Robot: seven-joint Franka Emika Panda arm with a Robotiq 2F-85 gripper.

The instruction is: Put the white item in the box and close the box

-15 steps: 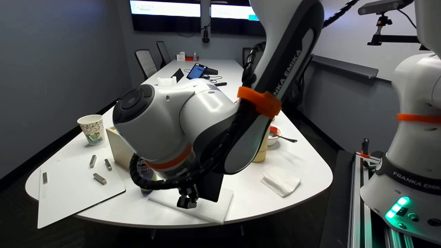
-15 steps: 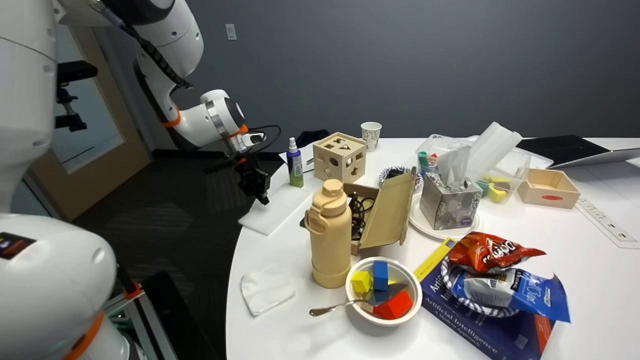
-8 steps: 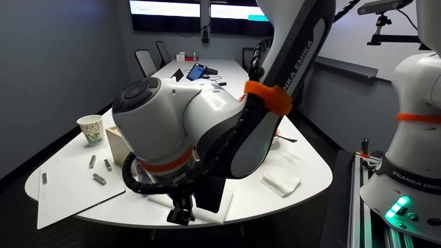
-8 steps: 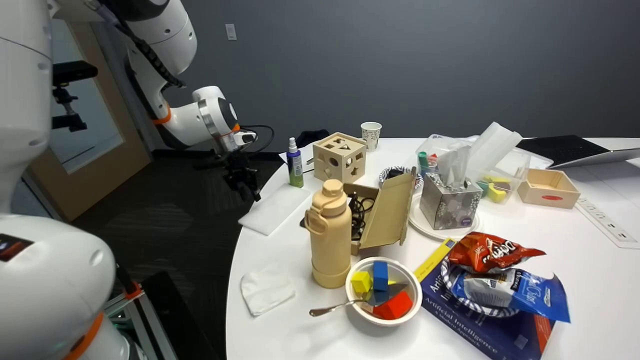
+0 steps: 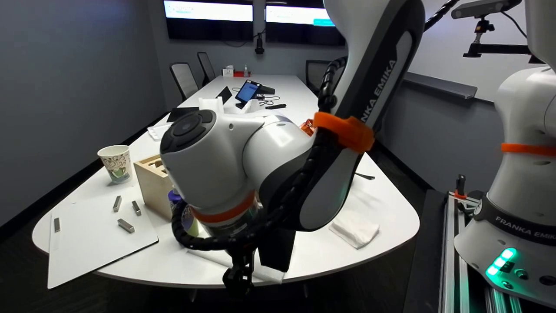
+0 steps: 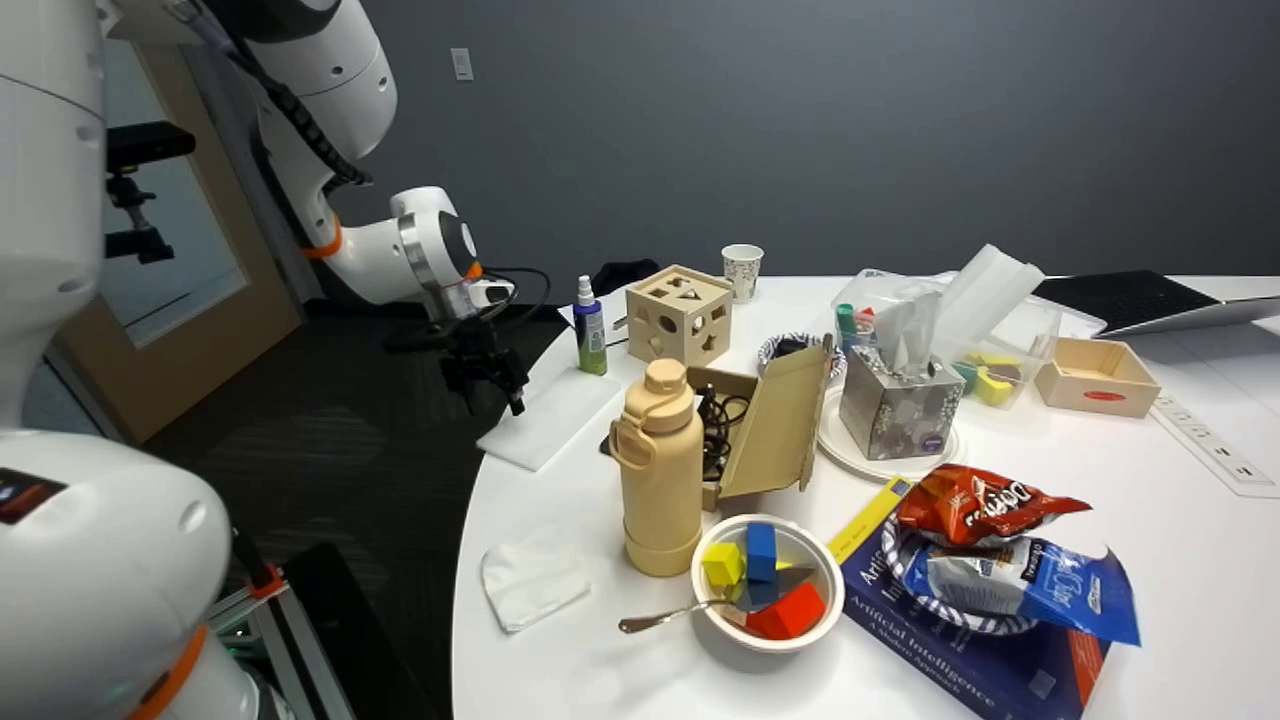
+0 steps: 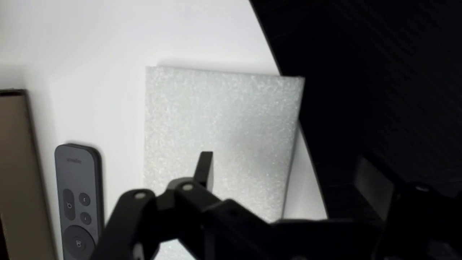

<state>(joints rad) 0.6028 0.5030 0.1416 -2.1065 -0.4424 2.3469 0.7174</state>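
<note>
The white item (image 7: 216,115), a flat foam-like pad, lies at the table's edge, one corner jutting past it; it also shows in an exterior view, the white item (image 6: 550,420). My gripper (image 7: 288,177) stands open above its outer side. One finger (image 7: 204,168) is over the pad, while the opposite finger's pad (image 7: 373,187) is out beyond the table edge. Nothing is between them. The gripper (image 6: 492,402) hangs beside the pad's outer edge in an exterior view. The cardboard box (image 6: 785,425) has its lid raised and black cables inside; only a brown strip of the box (image 7: 21,173) shows in the wrist view.
A dark remote (image 7: 77,198) lies between box and pad. Close to the pad stand a spray bottle (image 6: 591,340) and a wooden cube (image 6: 680,315). A tan canister (image 6: 662,470) is in front of the box, with a white napkin (image 6: 535,585) and bowl (image 6: 710,610) nearby.
The gripper has gone from shut to open. It has shifted outward from over the pad to the table's edge and sits lower in an exterior view. Pad and box have not moved.
</note>
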